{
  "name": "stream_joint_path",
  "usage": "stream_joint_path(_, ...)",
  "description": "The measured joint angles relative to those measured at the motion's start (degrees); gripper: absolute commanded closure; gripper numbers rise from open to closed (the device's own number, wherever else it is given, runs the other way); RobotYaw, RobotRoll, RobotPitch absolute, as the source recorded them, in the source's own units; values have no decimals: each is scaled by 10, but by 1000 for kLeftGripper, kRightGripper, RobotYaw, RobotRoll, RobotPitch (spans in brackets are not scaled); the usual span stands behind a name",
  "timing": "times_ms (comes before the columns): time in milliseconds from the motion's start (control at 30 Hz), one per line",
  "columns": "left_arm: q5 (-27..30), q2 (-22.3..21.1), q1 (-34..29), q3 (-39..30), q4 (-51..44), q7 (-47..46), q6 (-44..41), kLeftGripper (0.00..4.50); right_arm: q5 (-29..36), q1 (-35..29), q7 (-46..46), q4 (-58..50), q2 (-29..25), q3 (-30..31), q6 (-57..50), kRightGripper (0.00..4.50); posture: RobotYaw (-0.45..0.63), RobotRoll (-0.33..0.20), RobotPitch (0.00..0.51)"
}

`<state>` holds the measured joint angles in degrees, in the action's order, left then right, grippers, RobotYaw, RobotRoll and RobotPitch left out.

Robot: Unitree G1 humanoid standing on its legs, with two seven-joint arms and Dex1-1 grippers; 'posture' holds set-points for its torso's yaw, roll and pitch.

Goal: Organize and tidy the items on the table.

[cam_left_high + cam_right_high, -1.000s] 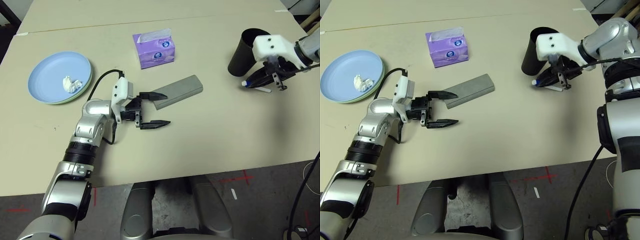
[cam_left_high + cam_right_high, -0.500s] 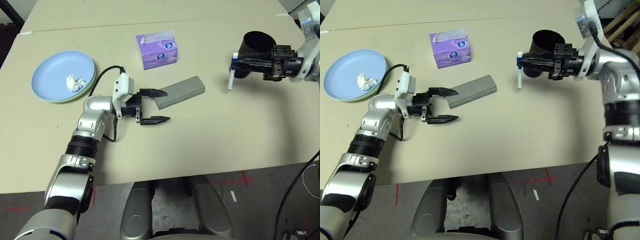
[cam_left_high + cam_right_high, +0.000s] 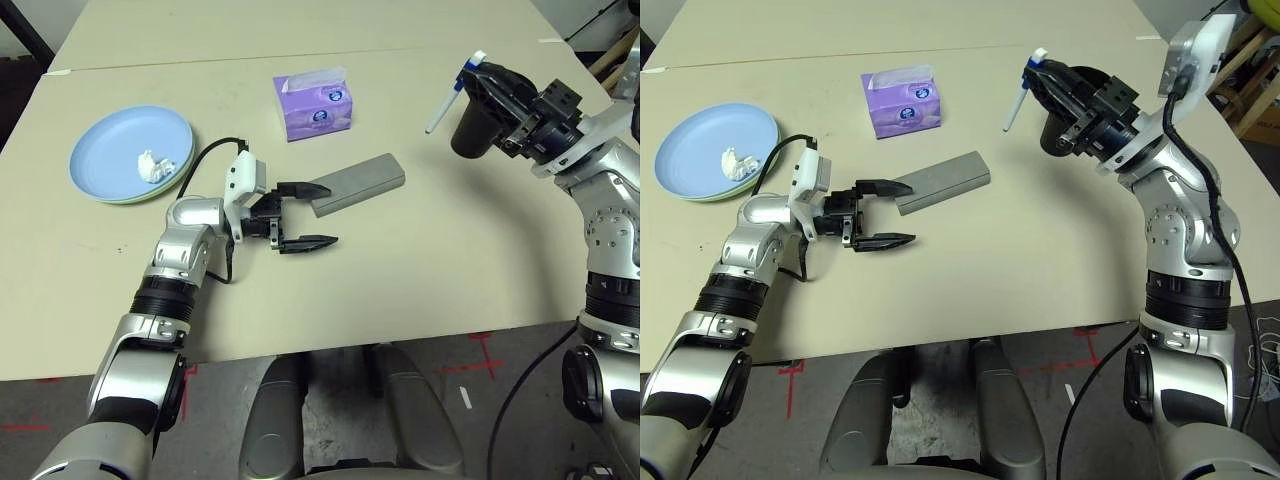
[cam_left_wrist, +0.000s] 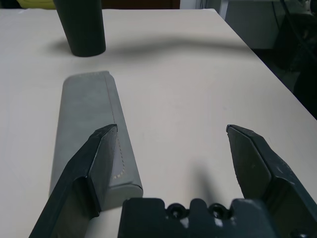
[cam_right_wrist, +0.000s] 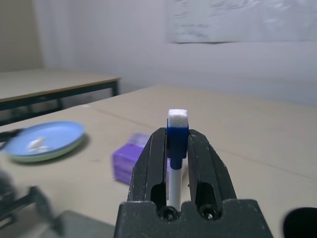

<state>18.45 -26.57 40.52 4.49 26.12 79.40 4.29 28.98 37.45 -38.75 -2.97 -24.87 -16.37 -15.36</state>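
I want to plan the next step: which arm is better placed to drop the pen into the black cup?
Right. The right gripper is shut on the white blue-capped pen, raised beside the black tapered cup. The left gripper is open at the grey oblong glasses case.

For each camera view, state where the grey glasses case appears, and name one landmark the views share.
Left eye view: grey glasses case lies mid-table, beside the open left gripper.
Right eye view: centre, below the purple tissue box.
Left wrist view: along one finger.
Right wrist view: grey corner at the lower edge, likely the case.
Shared landmark: black cup.
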Motion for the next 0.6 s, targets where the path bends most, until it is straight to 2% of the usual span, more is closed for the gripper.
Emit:
stream_joint_path(300,-3,0,5,0,9,0,4,0,-83,-6,123,38,47,0,116,4081,0,0,197)
stream_joint_path(600,-3,-4,5,0,9,0,5,0,-96,31,161,91,39,-3,180,4081,4,0,185)
